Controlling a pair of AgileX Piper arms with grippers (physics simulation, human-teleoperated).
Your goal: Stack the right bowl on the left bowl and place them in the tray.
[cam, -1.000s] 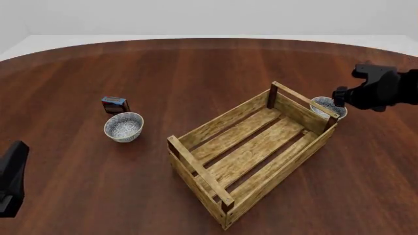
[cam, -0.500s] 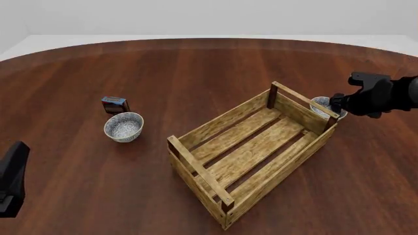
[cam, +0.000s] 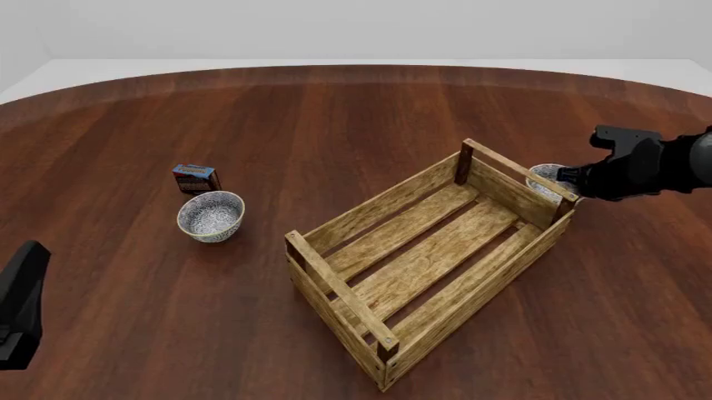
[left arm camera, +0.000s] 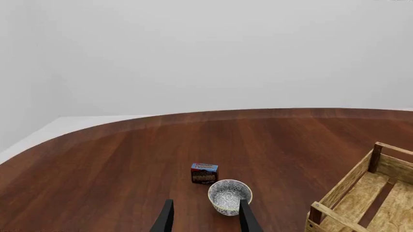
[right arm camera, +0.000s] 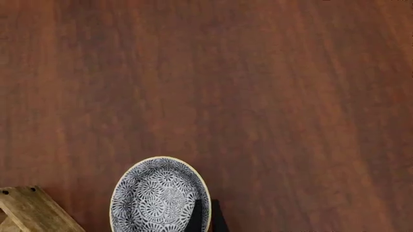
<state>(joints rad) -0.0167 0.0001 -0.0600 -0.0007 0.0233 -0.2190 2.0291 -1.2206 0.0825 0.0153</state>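
- Right arm reaches in from the right edge of the front view, its dark wrist angled down and inward, and the right gripper (cam: 568, 175) sits right at the right bowl (cam: 545, 177)
- That bowl stands on the table (cam: 333, 117) just behind the far right end of the tray (cam: 434, 258), partly hidden by the tray's top rail and corner post
- From the right wrist camera the right bowl (right arm camera: 160, 195) shows its blue-and-white patterned inside, with one dark finger (right arm camera: 195, 216) lying inside the rim and another just outside it, so the jaws look drawn in close on the rim
- The fingertips run off the picture's edge there, so whether they actually pinch the rim I cannot tell
- A wooden corner of the tray (right arm camera: 29, 208) pokes into that same view, near the bowl
- Left arm is parked low at the near left corner of the front view, only a dark slab of it showing, cut off by the frame
- The left gripper (left arm camera: 205, 217) shows just two dark fingertips set well apart, spread wide and holding nothing
- Beyond them stands the left bowl (left arm camera: 229, 196), upright on the table, with the small red-blue box (left arm camera: 204, 173) just behind it
- In the front view the left bowl (cam: 210, 215) sits well to the left of the tray, the box (cam: 195, 177) close by on its far side
- The tray lies at a slant, slatted floor bare
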